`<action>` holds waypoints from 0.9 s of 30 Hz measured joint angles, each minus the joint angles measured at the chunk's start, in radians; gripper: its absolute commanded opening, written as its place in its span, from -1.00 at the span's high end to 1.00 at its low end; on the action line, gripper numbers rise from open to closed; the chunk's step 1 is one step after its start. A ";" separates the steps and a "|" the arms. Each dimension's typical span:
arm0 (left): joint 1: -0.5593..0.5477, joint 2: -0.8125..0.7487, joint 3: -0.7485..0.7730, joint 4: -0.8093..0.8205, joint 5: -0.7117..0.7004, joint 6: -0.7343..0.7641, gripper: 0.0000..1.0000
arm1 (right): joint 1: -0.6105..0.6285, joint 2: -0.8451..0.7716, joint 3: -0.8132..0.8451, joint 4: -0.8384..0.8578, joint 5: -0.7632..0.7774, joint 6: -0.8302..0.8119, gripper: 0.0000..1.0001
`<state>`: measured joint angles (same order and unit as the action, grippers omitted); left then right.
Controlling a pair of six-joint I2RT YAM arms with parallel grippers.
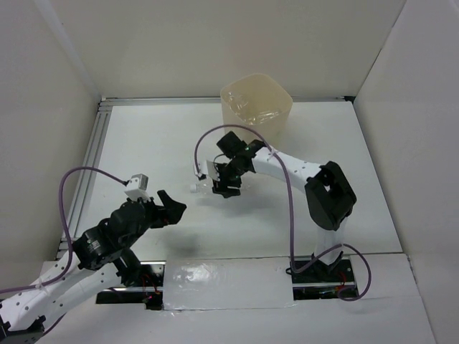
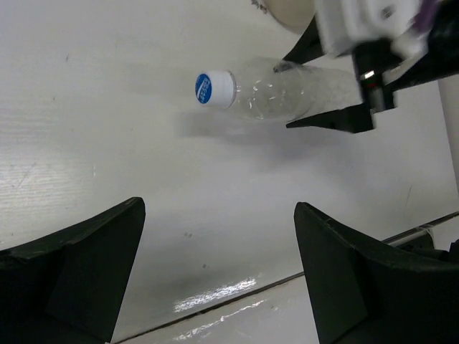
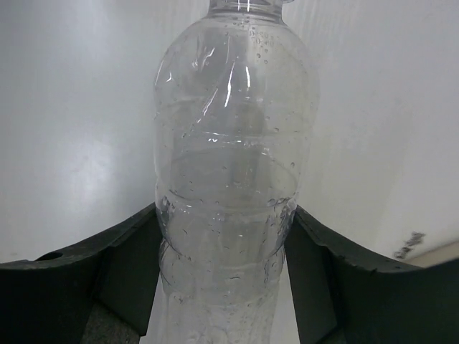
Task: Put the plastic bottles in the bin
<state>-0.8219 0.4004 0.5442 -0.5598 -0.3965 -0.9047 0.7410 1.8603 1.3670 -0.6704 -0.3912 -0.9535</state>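
**Now the right gripper is clamping a clear bottle short of the bin**

Top view: the right gripper is holding the white-capped bottle sideways near the middle of the white table, with the cap pointing toward nine o'clock. The cream bin is standing at the gripper's one o'clock, near the far edge, with clear plastic glinting inside. The left gripper is hanging at the bottle's seven o'clock, jaws spread, holding nothing.

Left wrist view: its two dark fingers are standing wide apart above the table. The bottle is showing at one o'clock, its blue-marked cap to the left, pinched by the other arm's black fingers.

Right wrist view: both fingers are pressing the bottle's lower body, with droplets clinging to it.
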 measured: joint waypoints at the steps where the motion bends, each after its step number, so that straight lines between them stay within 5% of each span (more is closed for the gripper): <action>1: 0.000 -0.006 0.000 0.014 0.002 0.016 -0.95 | 0.001 -0.013 0.047 -0.034 -0.037 0.007 0.42; 9: -0.001 -0.159 0.013 0.148 0.034 0.170 -0.95 | -0.030 -0.199 0.449 -0.019 -0.151 0.225 0.42; 18: -0.001 -0.100 0.032 0.237 0.066 0.231 -0.95 | -0.225 -0.259 0.598 0.197 0.010 0.475 0.29; 27: -0.002 -0.027 0.022 0.314 0.104 0.250 -0.95 | -0.485 -0.006 0.617 0.211 -0.040 0.609 -0.51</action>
<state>-0.8234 0.3737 0.5659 -0.2455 -0.2928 -0.6544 0.2558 1.8545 1.9842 -0.4599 -0.4313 -0.3447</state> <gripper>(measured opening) 0.975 0.685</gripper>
